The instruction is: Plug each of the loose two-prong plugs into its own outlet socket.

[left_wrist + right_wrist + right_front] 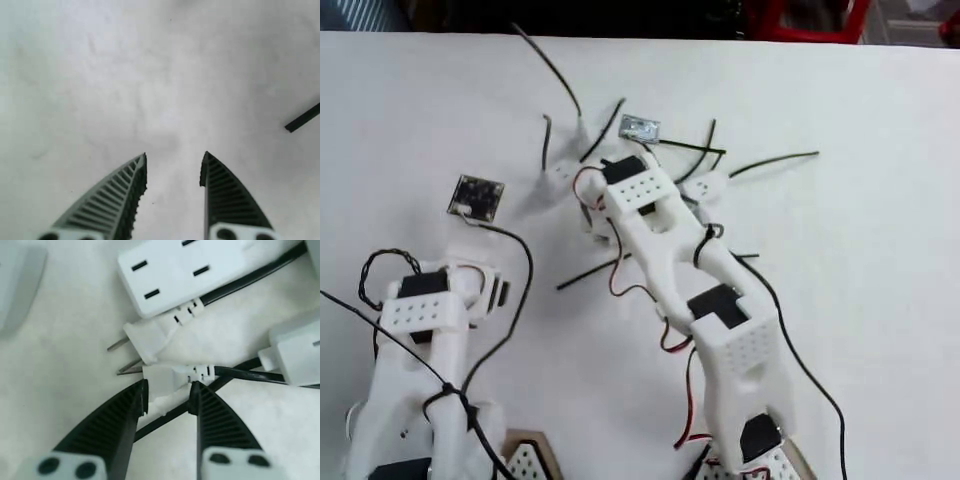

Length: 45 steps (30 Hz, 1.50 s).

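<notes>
In the right wrist view my right gripper (pixel 168 387) is open over the body of a white two-prong plug (pixel 162 376) that lies on the table, its black cord (pixel 240 374) trailing away. A second white plug (pixel 147 337) lies just beyond it, bare prongs out, close to a white outlet block (pixel 170 270) whose slots are free. Part of another white outlet block (pixel 295 352) sits to one side. My left gripper (pixel 174 156) hangs open over bare table. From above, the right arm (pixel 650 215) stretches to the table's middle and the left arm (pixel 420 310) stays near the front left.
Black cords (pixel 710 150) spread around the middle of the table, and one cord end (pixel 302 117) lies near the left gripper. Two small circuit boards lie flat, one (pixel 477 197) ahead of the left arm and one (pixel 640 128) farther back. Red wires (pixel 620 270) run along the right arm.
</notes>
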Tool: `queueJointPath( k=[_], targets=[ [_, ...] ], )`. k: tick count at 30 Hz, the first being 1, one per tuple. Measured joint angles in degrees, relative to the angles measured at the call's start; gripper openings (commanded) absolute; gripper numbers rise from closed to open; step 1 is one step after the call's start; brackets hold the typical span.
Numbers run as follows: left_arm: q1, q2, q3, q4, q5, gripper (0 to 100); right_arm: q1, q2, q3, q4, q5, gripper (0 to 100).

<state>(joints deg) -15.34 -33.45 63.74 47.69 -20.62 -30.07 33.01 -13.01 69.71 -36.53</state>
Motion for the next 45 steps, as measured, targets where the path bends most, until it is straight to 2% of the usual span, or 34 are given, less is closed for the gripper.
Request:
queueJointPath(
  k=[9,16,34,37,41,44,45],
  targets=[
    [0.00,0.00,0.00,0.00,0.00,19,0.09,-2.64,0.00,1.41,0.18,13.3],
    [0.00,0.00,0.00,0.00,0.00,19,-0.26,-3.25,0.00,0.79,0.18,26.2],
    [0.00,0.00,0.00,0.00,0.00,19,-1.23,2.99,-2.99,-0.79,0.00,26.1],
    [0.00,0.00,0.00,0.00,0.00,19,-1.49,3.78,-3.87,0.26,0.09,22.0],
    [0.00,0.00,0.00,0.00,0.00,19,-1.67,3.87,-4.48,2.81,0.62,8.9],
    [0.00,0.00,0.00,0.00,0.00,19,-1.67,2.64,-4.04,4.66,5.36,1.4],
    [0.00,0.00,0.00,0.00,0.00,19,-1.67,2.11,-3.96,5.45,7.56,1.8]
  ],
)
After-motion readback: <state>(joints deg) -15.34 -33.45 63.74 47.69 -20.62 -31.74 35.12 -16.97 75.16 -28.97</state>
